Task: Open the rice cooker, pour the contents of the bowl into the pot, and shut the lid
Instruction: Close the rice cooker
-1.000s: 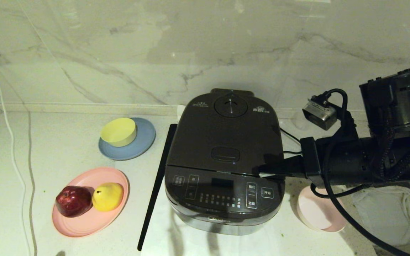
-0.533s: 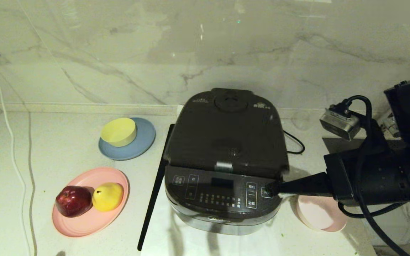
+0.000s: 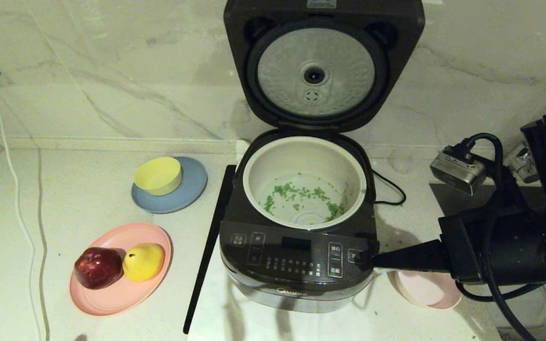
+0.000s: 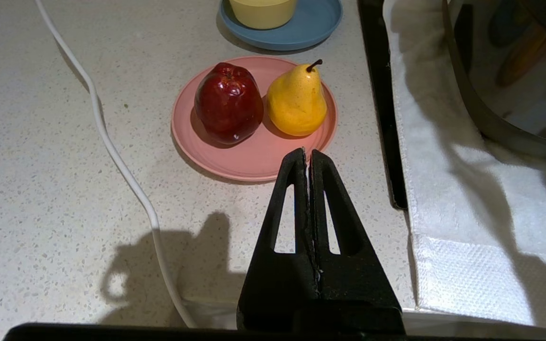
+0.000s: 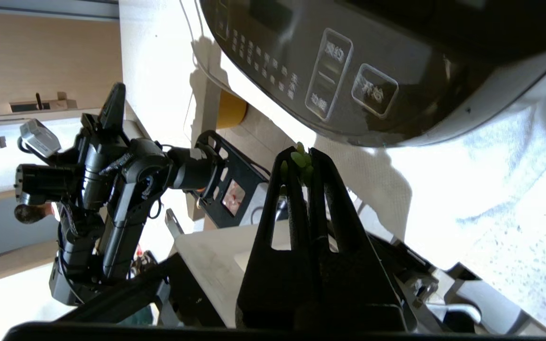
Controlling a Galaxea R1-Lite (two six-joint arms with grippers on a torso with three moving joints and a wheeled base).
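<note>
**Cooker stands open, green bits in the pot, both grippers closed**

The counter [image 3: 88, 208] is pale speckled stone, backed by a marbled wall. On it, towards the right, sits the rice cooker [image 3: 296, 265], dark grey, resting on a white cloth [image 4: 467, 227]. Its lid [image 3: 323, 66] is swung fully up against the wall, the dimpled silver disc on its underside facing forward. Below it the cream-white pot [image 3: 304, 147] is exposed inside the cooker body, and the contents [image 3: 301, 194], small bright green bits, lie scattered across the pot's floor.

The right arm reaches in from the right edge of the head view. The right gripper [image 3: 367, 258] lies level with its tips at the right end of the cooker's front control panel; whether it touches the panel cannot be told. Its fingers are pressed together, and the right wrist view shows a few green bits clinging to the fingertips [image 5: 301, 163]. Under that arm, just right of the cooker, the pale pink bowl [image 3: 427, 293] stands upright on the counter, partly hidden.

Left of the cooker a pink plate [image 3: 112, 293] carries a red apple [image 3: 97, 267] and a yellow pear [image 3: 143, 261] side by side. Behind it a small yellow bowl [image 3: 158, 176] sits on a blue plate [image 3: 192, 189]. A white cable [image 3: 17, 208] runs along the counter's left side.

The left gripper [image 4: 308, 154] hangs over the counter near the pink plate, fingers closed on nothing.
</note>
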